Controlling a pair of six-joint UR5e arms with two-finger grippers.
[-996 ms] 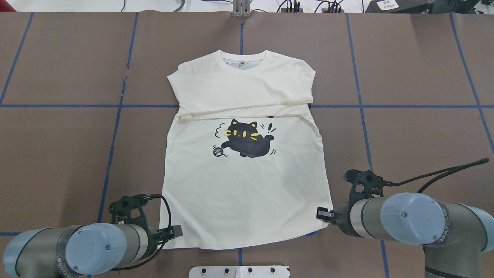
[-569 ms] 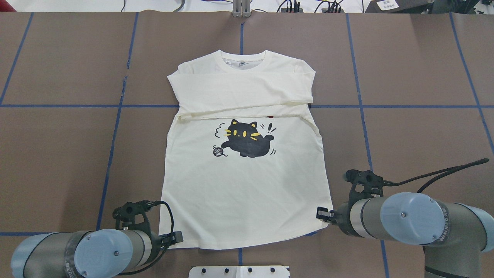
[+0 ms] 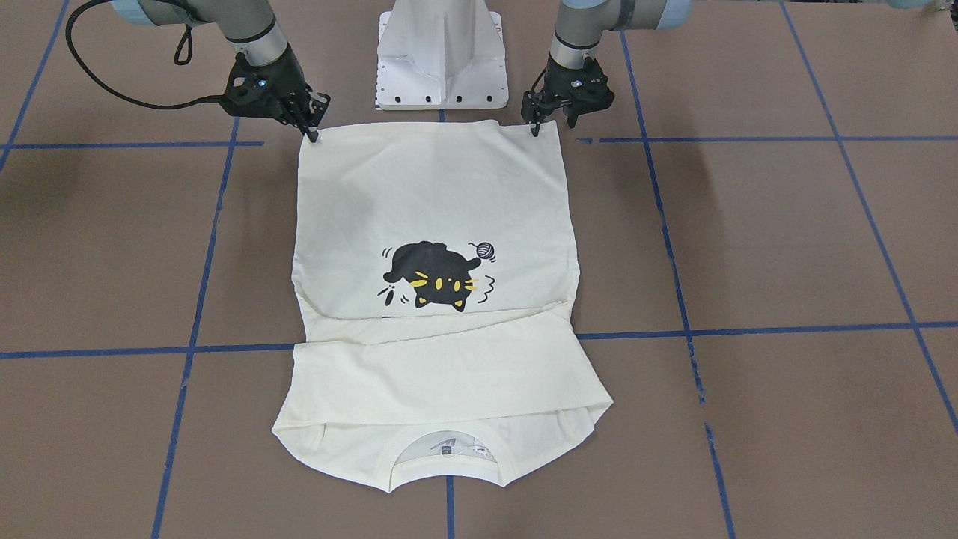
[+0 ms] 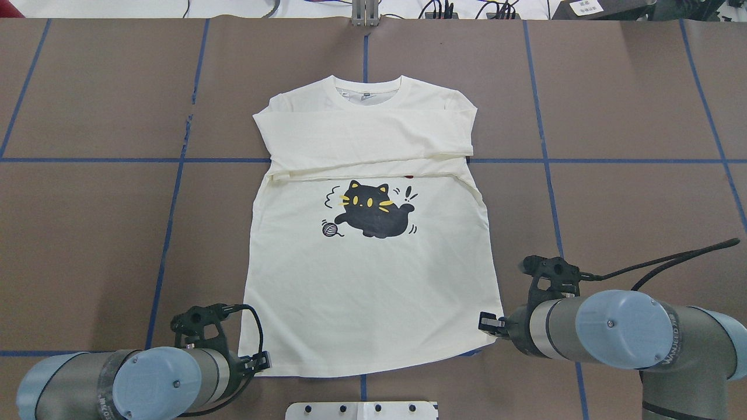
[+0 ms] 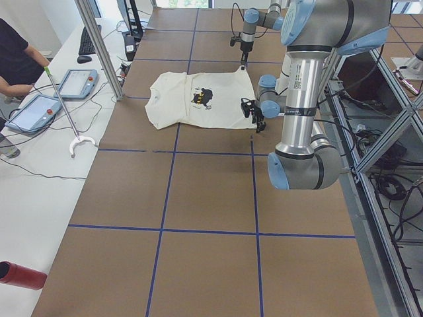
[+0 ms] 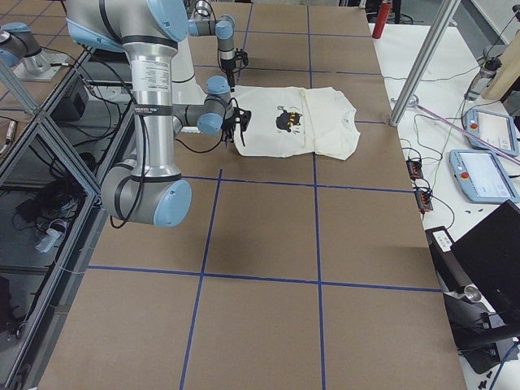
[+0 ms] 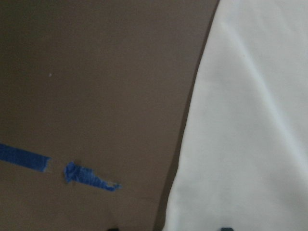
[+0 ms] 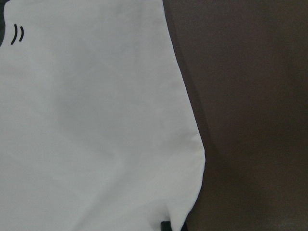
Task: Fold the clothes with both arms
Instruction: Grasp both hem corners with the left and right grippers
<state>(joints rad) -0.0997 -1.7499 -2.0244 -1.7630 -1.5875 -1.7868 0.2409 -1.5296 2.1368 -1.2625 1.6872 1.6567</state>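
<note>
Jaws: left gripper (image 3: 554, 127) agape astride shirt (image 3: 434, 195) hem, right gripper (image 3: 310, 135) seemingly pinching its corner; we judge it light, limp, best lifted by corners.

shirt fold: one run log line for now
shirt: flat, print up, sleeves folded in | left tool: at hem corner, looks open | right tool: at other hem corner, grip unclear

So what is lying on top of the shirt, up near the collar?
Its own sleeves, folded flat across the shirt, between collar and cat print. They hide any print beneath; only a dark red speck peeks out at their edge.
</note>
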